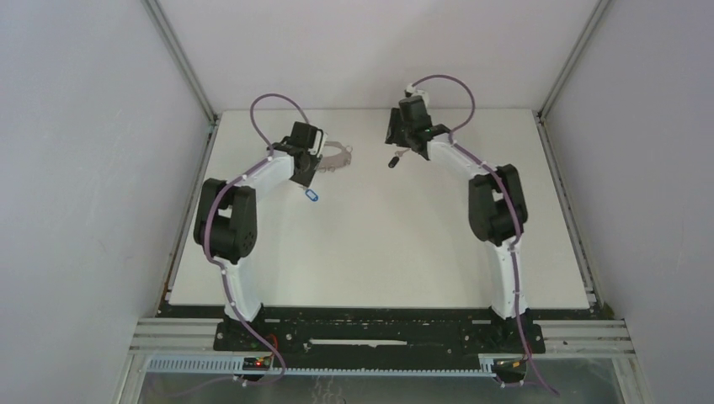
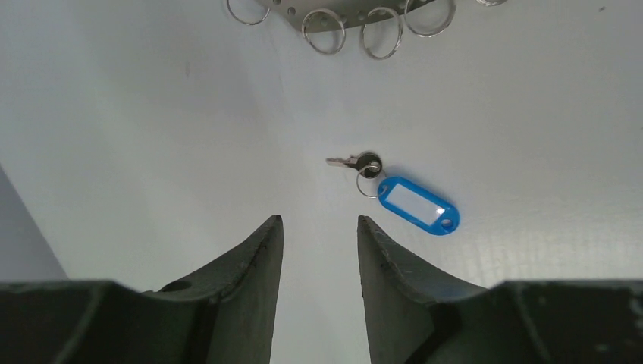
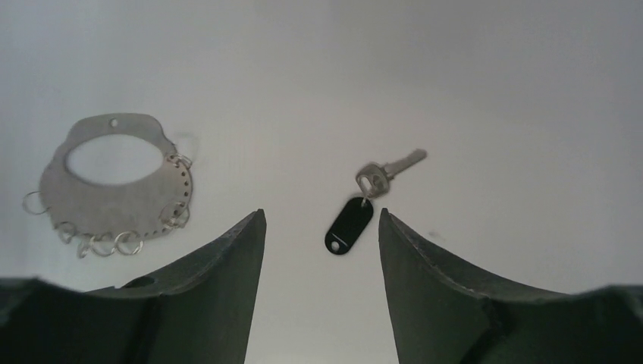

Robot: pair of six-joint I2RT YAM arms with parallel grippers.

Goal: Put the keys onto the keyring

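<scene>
The blue-tagged key (image 2: 418,205) lies flat on the white table, its small silver blade (image 2: 345,161) pointing left; it also shows in the top view (image 1: 311,195). My left gripper (image 2: 318,221) is open and empty, hovering just short of it (image 1: 305,174). The black-tagged key (image 3: 349,225) lies on the table with its silver blade (image 3: 390,171) pointing up and right; it also shows in the top view (image 1: 393,160). My right gripper (image 3: 321,214) is open and empty above it (image 1: 397,141). The keyring (image 3: 114,189) is a flat grey metal loop with small rings (image 2: 356,19) along one edge, lying between the arms (image 1: 337,157).
The white table (image 1: 379,252) is boxed in by grey walls with metal posts at the back corners (image 1: 210,114). The arm bases sit on a black rail at the near edge (image 1: 379,332).
</scene>
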